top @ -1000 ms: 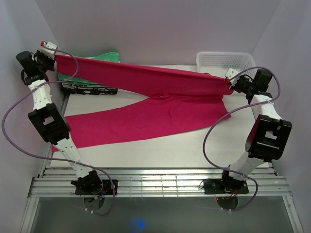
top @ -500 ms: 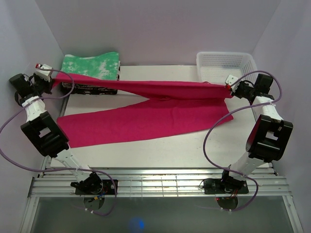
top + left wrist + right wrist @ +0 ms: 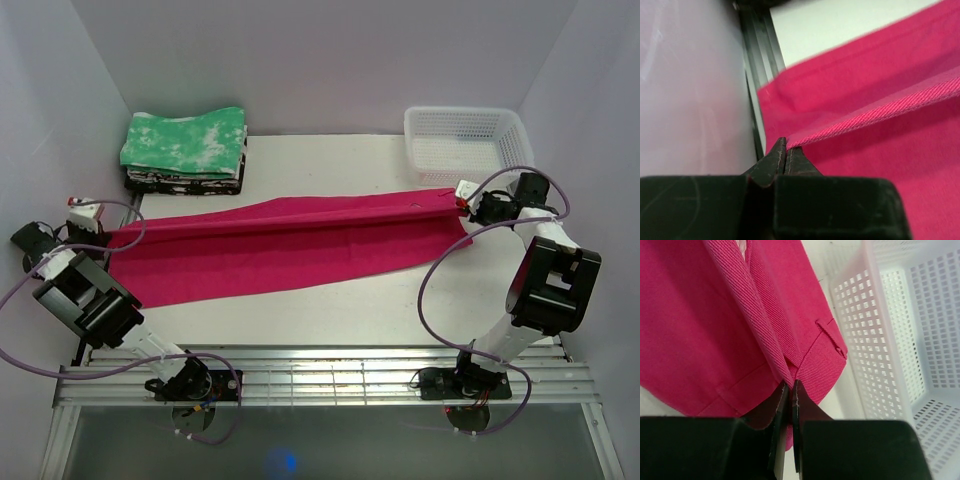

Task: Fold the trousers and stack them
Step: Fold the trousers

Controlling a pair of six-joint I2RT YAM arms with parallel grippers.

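At table (image 3: 340,300) ends, my left gripper (image 3: 785,152) and right gripper (image 3: 791,389) clenched on trousers (image 3: 290,245) edge, fabric stretched between them

Place: we take this for a robotics lab test cell.
Walls: we see plain white panels (image 3: 320,60) boxing in three sides.
Table: we see a white table (image 3: 330,310) fronted by aluminium rails (image 3: 320,385).
Rig: we see the left arm (image 3: 90,300) and the right arm (image 3: 545,280) bolted there, with purple cables (image 3: 421,285) looping free.
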